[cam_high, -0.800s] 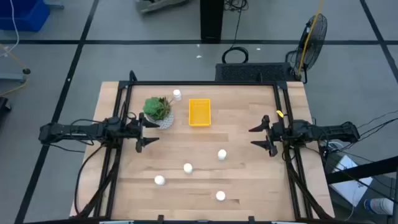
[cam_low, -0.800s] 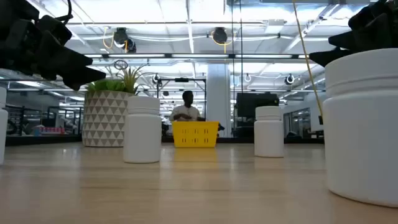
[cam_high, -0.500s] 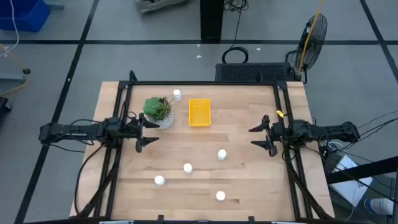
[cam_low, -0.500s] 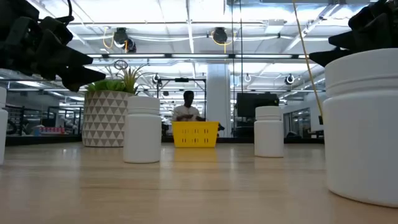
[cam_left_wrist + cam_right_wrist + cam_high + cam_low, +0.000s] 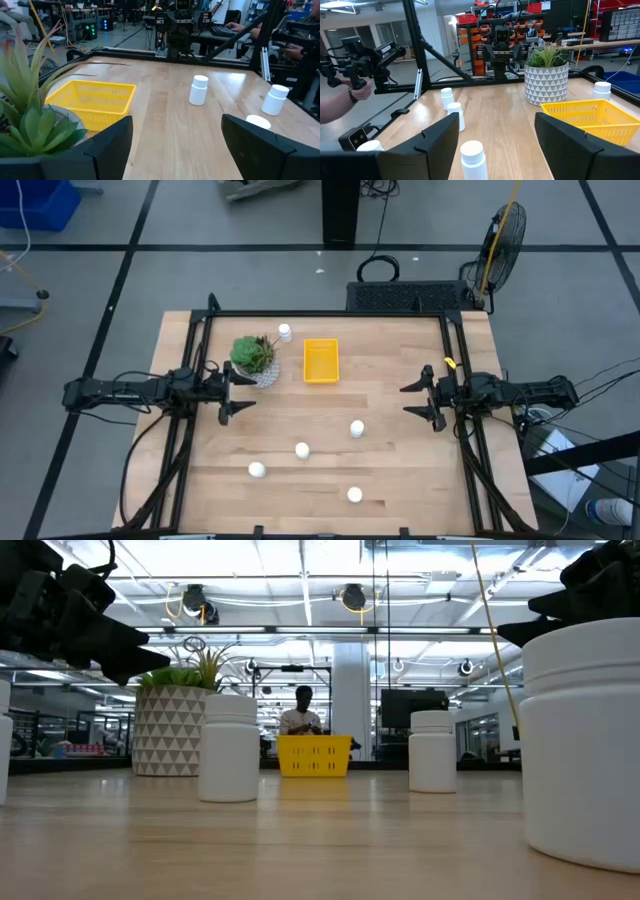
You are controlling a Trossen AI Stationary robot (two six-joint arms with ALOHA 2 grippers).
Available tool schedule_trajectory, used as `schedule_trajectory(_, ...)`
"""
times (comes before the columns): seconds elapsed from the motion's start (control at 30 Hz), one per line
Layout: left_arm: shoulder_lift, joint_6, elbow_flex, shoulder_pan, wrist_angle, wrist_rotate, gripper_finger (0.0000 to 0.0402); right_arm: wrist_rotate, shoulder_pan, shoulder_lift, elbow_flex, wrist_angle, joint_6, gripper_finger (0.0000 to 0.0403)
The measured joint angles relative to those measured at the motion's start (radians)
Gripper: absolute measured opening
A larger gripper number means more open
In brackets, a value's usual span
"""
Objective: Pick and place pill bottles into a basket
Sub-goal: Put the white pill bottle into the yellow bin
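Right gripper (image 5: 432, 399) hangs spread and empty at my right table edge, the left gripper (image 5: 228, 395) likewise opposite. Nearest bottle (image 5: 357, 428) stands upright ahead of the right fingers, slightly toward the near edge; the basket (image 5: 321, 361) lies beyond it, so I'd judge the right arm better placed.

I held my left claw (image 5: 232, 392) above the tabletop's left edge, fingers spread wide. My right claw (image 5: 428, 397) hung at the right edge, likewise spread, both arms stretched level, facing inward.
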Motion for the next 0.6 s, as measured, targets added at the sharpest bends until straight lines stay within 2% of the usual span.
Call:
schedule_trajectory(0.47, 0.000, -0.016, 0.000, 0.000, 0.000, 0.000, 0.0310, 0.000, 0.000, 0.000, 0.000, 0.002, 0.017, 0.0251)
schedule_trajectory(0.6, 0.000, -0.054, 0.000, 0.000, 0.021, 0.002, 0.0310, -0.004, 0.000, -0.001, 0.006, 0.067, 0.038, 0.0251)
